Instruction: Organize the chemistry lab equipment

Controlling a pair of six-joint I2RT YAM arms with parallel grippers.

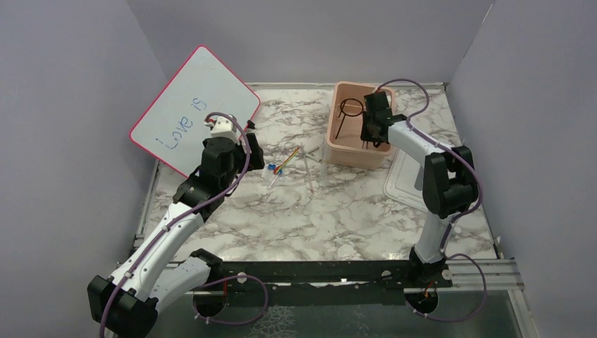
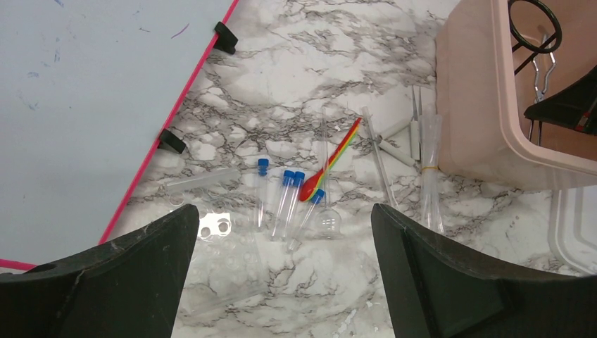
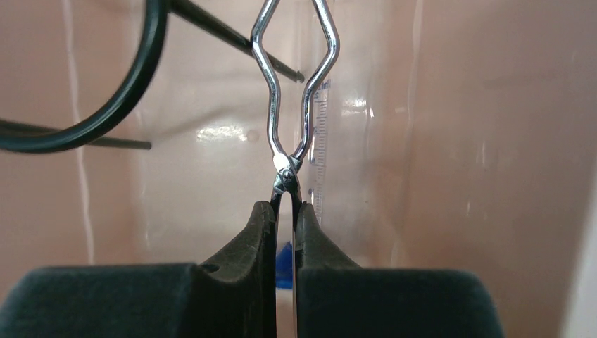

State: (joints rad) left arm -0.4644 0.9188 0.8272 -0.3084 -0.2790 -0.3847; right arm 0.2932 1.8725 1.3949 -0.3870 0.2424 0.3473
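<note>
metal tongs (image 3: pixel 284 169): hanging inside the pink tub (image 1: pixel 352 158) at the far right of the table (image 1: pixel 331 218), hinge end pinched between the closed fingers of the right gripper (image 3: pixel 285 211), the two wire arms spreading away from it

ring stand (image 3: pixel 146 74): black wire, in the same tub, just left of the tongs; whether the two touch cannot be told

clear measuring cylinder (image 3: pixel 345 141): in the tub, behind the tongs, printed scale facing the wrist camera

blue-capped vials (image 2: pixel 287 201): lying loose on the marble table, left of the tub, side by side

red-yellow rod (image 2: pixel 338 158): lying slantwise just beside the vials, its lower end among them

clear tubes (image 2: pixel 431 176): on the table close to the tub's outer wall

left gripper (image 2: pixel 283 232): hovers left of the vials, by the whiteboard's edge, fingers spread wide, holding nothing

whiteboard (image 1: pixel 193 105): pink-rimmed, propped at far left, with writing on it

white lid (image 1: pixel 405 183): flat on the table, right of the tub
</note>
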